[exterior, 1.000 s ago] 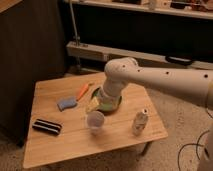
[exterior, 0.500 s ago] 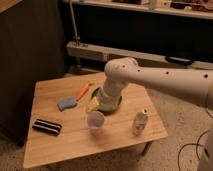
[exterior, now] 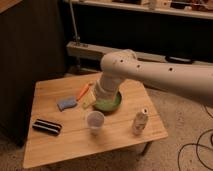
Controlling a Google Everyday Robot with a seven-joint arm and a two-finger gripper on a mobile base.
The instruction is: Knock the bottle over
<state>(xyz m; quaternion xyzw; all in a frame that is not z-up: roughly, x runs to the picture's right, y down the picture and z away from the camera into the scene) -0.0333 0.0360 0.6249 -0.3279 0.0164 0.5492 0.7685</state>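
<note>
Claw (exterior: pixel 102 98) low over green bowl (exterior: pixel 115 105) on wooden surface (exterior: pixel 50 145); apart or together, cannot tell. Bottle (exterior: pixel 140 121) upright, right of claw, well apart; cup (exterior: pixel 94 121) just before claw.

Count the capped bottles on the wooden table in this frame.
1: a small clear plastic bottle with a white cap stands near the right front edge of the wooden table, right of the translucent cup. The arm's pincer hangs over the green bowl, possibly hiding something.
</note>
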